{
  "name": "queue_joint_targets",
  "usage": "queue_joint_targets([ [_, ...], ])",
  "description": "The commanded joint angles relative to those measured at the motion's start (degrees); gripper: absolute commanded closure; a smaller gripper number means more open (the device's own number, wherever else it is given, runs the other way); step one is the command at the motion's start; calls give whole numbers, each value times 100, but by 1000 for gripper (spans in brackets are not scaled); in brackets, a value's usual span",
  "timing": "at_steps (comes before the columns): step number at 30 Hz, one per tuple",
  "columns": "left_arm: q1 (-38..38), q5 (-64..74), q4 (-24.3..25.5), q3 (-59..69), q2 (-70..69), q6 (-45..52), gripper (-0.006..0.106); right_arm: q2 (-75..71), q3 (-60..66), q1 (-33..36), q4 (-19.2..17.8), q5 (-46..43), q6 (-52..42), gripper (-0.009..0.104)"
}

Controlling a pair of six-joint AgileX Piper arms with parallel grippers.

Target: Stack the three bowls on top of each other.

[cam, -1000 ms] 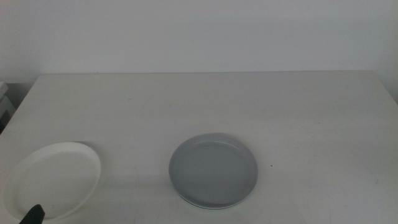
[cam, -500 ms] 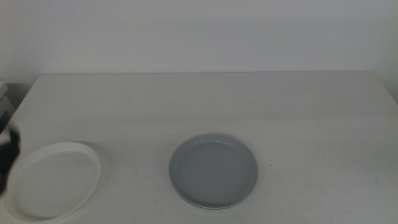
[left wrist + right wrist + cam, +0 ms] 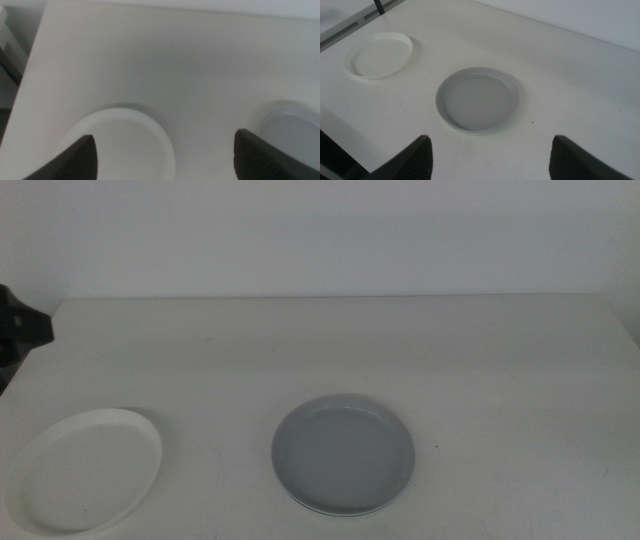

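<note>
The grey bowl [image 3: 343, 455] sits near the front middle of the table [image 3: 330, 350], and under its rim a thin pale edge is seen, judged to be the mint bowl [image 3: 335, 511] already nested beneath it. The white bowl [image 3: 84, 470] lies alone at the front left corner, well apart from the pair. So 2 of 3 bowls appear stacked, and the white bowl is left to be added.

The left gripper [image 3: 165, 152] is held above the table with its jaws wide apart, the white bowl's far rim seen between them in the left wrist view. The right gripper [image 3: 490, 155] is parked back and high, jaws also spread wide, looking down on both dishes.

For the step in hand, the white bowl's low rim is best pinched at the edge nearest the left arm, 1 jaw inside and 1 outside. The dish should be kept level while carried and centred over the grey bowl before release, since a shallow rim gives little to grip and may slip.

The white bowl's near edge is cut off in the middle view. In that view only a dark part of the left arm [image 3: 20, 328] shows at the left edge. The mint colour is hard to confirm.
</note>
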Motion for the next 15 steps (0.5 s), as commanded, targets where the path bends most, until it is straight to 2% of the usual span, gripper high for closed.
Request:
queue_joint_targets([
  [1,9,-312,-64,-211,194,-77,5,70,-120,-42,45,-341,-85,36],
  [6,14,-311,-227,-211,488,-123,5,70,-120,-42,45,-341,-85,36],
  [12,71,302,371,-828,1020,-110,5,70,-120,-42,38,-341,-85,36],
  [15,451,684,168,-1115,1400,210,5,70,-120,-42,45,-341,-85,36],
])
